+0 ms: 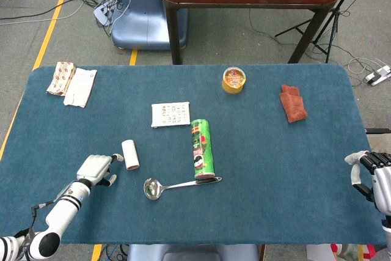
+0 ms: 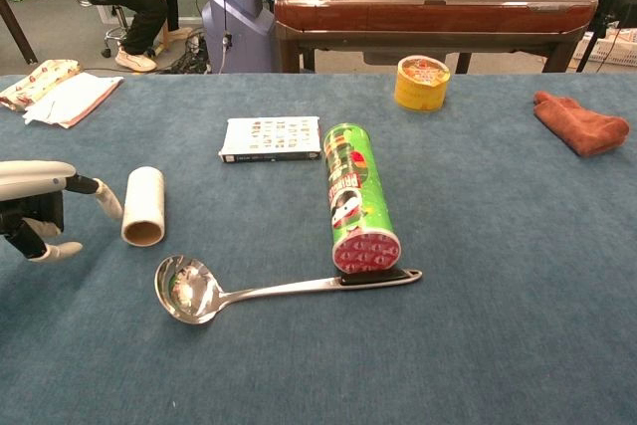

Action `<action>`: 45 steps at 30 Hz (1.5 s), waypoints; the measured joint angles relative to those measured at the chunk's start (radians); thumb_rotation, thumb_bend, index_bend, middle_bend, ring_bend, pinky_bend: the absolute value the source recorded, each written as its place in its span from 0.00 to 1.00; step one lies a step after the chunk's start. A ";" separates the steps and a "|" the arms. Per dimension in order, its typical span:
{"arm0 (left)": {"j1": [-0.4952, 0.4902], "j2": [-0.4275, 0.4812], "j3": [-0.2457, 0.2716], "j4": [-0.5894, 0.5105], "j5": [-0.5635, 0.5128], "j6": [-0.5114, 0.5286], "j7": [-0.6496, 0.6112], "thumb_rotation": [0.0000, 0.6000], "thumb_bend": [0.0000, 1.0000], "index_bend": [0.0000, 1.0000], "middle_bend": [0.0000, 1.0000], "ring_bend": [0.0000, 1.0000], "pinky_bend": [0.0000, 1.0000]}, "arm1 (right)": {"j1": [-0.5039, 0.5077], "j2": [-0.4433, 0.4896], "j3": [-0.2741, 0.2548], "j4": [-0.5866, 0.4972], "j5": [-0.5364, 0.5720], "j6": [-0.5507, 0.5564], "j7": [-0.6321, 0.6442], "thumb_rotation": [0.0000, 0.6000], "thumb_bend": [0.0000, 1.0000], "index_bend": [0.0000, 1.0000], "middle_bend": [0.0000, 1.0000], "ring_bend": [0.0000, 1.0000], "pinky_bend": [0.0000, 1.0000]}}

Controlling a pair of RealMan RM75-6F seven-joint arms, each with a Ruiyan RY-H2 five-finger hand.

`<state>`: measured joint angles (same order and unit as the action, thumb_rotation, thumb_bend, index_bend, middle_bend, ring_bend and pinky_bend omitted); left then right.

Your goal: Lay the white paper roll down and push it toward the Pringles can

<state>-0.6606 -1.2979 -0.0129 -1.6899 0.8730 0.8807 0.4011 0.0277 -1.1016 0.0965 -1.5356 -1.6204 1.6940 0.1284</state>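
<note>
The white paper roll (image 1: pixel 130 154) (image 2: pixel 144 205) lies on its side on the blue table, its open end facing the front edge. The green Pringles can (image 1: pixel 201 148) (image 2: pixel 357 195) lies on its side to the roll's right, with a clear gap between them. My left hand (image 1: pixel 97 169) (image 2: pixel 40 208) hovers just left of the roll, fingers spread, one fingertip (image 2: pixel 109 203) close to or touching the roll's side. It holds nothing. My right hand (image 1: pixel 370 173) hovers high above the table's right edge, fingers apart and empty; the chest view does not show it.
A metal ladle (image 1: pixel 177 185) (image 2: pixel 259 292) lies in front of the roll and can, its handle end against the can's lid. A small flat box (image 1: pixel 170 114) sits behind them. A yellow tub (image 1: pixel 234 80), a rust cloth (image 1: pixel 293 103) and folded cloths (image 1: pixel 72 82) lie further back.
</note>
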 measured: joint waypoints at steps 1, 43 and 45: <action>-0.002 -0.003 0.000 -0.001 -0.002 0.000 0.002 1.00 0.43 0.29 1.00 0.97 1.00 | 0.000 0.000 0.000 0.000 0.000 0.000 -0.001 1.00 0.66 0.50 0.54 0.49 0.48; -0.036 0.009 0.006 -0.068 -0.008 0.066 0.059 1.00 0.43 0.29 1.00 0.97 1.00 | -0.001 0.003 0.004 -0.002 0.004 0.002 0.005 1.00 0.66 0.50 0.54 0.49 0.48; -0.037 0.008 0.008 -0.059 -0.019 0.066 0.066 1.00 0.43 0.29 1.00 0.97 1.00 | -0.002 0.004 0.004 -0.002 0.005 0.002 0.006 1.00 0.66 0.50 0.54 0.49 0.48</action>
<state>-0.6976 -1.2901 -0.0053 -1.7486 0.8543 0.9468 0.4672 0.0259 -1.0979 0.1008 -1.5381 -1.6152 1.6965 0.1343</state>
